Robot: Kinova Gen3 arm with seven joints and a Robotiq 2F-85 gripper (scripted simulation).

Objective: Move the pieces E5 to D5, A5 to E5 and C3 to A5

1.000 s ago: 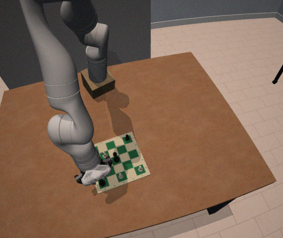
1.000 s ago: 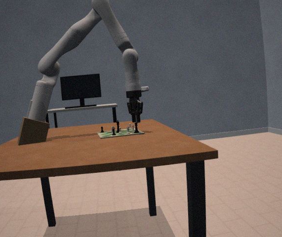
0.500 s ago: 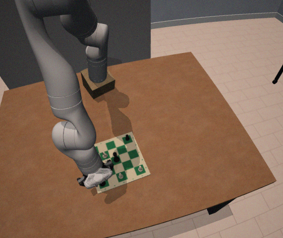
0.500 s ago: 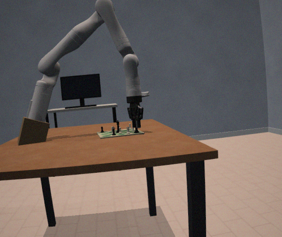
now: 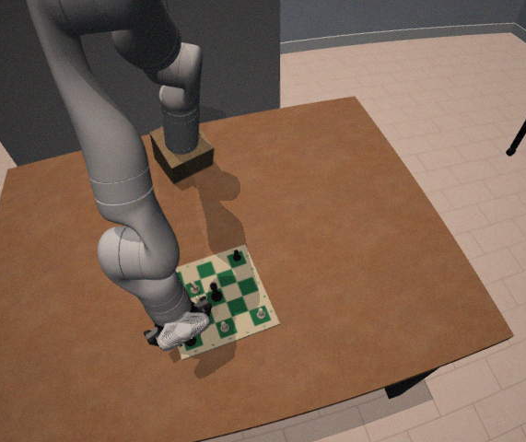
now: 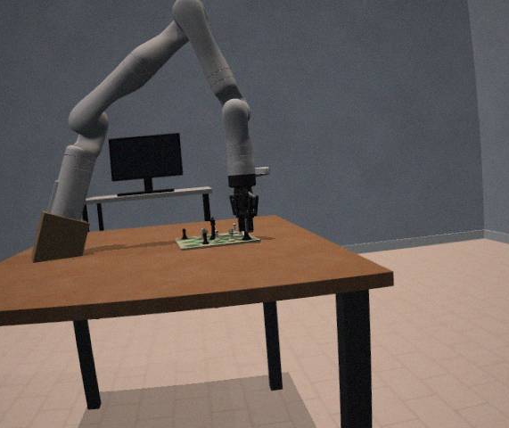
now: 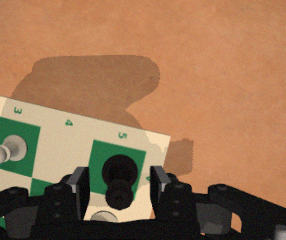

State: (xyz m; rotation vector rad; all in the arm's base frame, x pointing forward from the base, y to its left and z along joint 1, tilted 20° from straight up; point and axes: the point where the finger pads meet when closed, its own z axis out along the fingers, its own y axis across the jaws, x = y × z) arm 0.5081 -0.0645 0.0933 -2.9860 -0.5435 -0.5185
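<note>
A small green and cream chessboard [image 5: 272, 318] [image 6: 184, 244] [image 7: 63, 139] lies on the brown table [image 5: 348, 214]. A black piece [image 7: 118, 175] [image 6: 246, 236] [image 5: 190, 341] stands upright on the green corner square by the edge mark 5. My gripper [image 7: 119, 181] [image 6: 245, 226] is lowered over it, one finger on each side, with a gap between each finger and the piece. It is open and grips nothing. In the top view the wrist hides most of the gripper and the piece.
Other pieces stand on the board: a black pawn [image 5: 237, 257] at the far corner, a tall black piece [image 5: 214, 291], white pawns [image 5: 194, 287] [image 5: 224, 326] [image 5: 261, 313]. One white pawn [image 7: 6, 150] stands two squares from the gripper. The arm's base block [image 5: 181, 159] sits at the back.
</note>
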